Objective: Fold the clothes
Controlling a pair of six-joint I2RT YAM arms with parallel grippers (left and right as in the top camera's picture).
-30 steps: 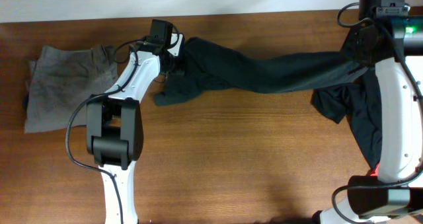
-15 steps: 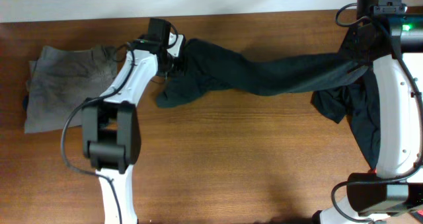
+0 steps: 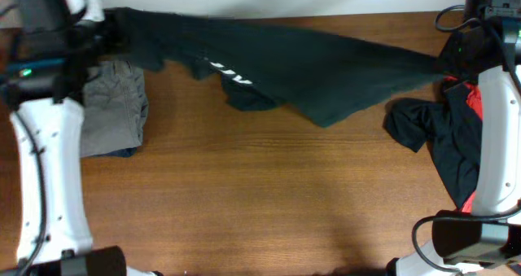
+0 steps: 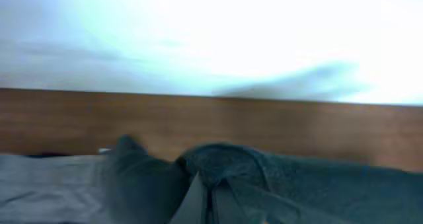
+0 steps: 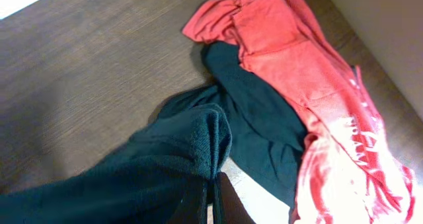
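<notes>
A dark green garment [image 3: 293, 60] with white print hangs stretched across the back of the table between my two grippers. My left gripper [image 3: 106, 24] at the far left is shut on one end of it; the left wrist view shows the cloth [image 4: 264, 184] pinched between the fingers [image 4: 210, 201]. My right gripper [image 3: 444, 64] at the far right is shut on the other end, and the right wrist view shows the fabric [image 5: 165, 158] bunched in the jaws [image 5: 213, 197].
A folded grey garment [image 3: 114, 117] lies at the left under my left arm. A pile with a dark garment [image 3: 423, 129] and a red garment [image 3: 460, 105] lies at the right by my right arm; the red one shows in the right wrist view [image 5: 310, 72].
My left arm has swung far left and up, pulling the dark green garment out wide and taut. The garment has spread from a bunched strip into a broad sheet. The red garment is now uncovered.
</notes>
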